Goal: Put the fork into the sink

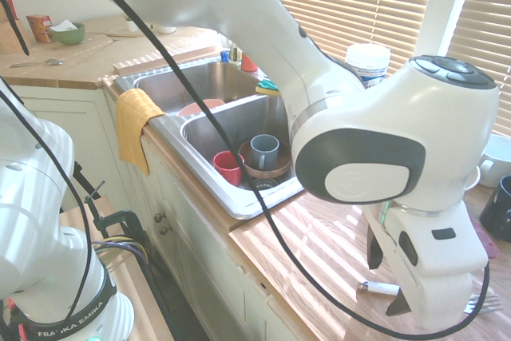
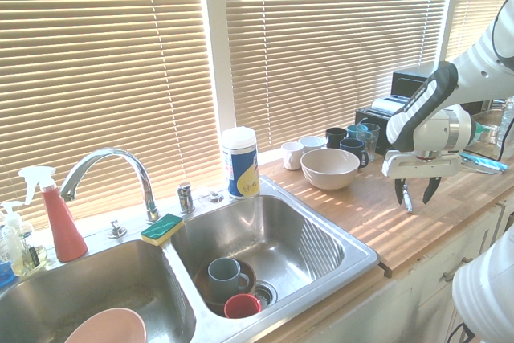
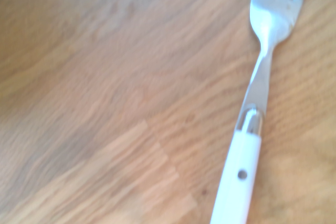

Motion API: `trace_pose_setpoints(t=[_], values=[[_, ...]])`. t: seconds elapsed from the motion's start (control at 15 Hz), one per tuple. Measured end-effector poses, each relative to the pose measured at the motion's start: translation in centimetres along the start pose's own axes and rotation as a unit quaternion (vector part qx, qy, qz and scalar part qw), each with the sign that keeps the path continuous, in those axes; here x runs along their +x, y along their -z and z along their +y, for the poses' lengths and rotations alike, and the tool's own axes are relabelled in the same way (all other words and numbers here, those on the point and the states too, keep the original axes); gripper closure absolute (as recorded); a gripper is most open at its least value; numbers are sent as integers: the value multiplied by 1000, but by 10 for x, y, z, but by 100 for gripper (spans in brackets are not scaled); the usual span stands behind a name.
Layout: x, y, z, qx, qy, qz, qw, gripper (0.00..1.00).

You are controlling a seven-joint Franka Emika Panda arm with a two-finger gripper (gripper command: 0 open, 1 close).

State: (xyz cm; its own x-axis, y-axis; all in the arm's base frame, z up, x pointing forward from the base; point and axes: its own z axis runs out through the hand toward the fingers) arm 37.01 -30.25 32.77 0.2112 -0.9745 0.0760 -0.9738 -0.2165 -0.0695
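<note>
The fork (image 3: 239, 177) lies flat on the wooden counter, white handle and silver tines, under the wrist camera. In the first exterior view its handle (image 1: 378, 287) shows between the fingers and its tines (image 1: 484, 303) stick out past the hand. My gripper (image 1: 387, 277) hangs open well above it, touching nothing. The second exterior view shows the gripper (image 2: 418, 194) open over the counter right of the sink (image 2: 357, 256), with the fork hidden there. The steel sink (image 1: 239, 207) has two basins. The near one holds a grey mug (image 2: 223, 276), a red cup (image 2: 241, 306) and a brown bowl.
A large white bowl (image 2: 329, 168) and several mugs (image 2: 347, 140) stand behind the gripper by the window. A canister (image 2: 239, 162), sponge (image 2: 162, 229) and faucet (image 2: 108, 168) line the sink's back rim. A yellow cloth (image 1: 134, 125) hangs over its front edge.
</note>
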Motion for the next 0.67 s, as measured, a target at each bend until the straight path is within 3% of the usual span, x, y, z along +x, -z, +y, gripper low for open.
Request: trace_pose_setpoints(t=[0.67], values=[[20, -10, -13, -3, 13, -1, 1000, 100]])
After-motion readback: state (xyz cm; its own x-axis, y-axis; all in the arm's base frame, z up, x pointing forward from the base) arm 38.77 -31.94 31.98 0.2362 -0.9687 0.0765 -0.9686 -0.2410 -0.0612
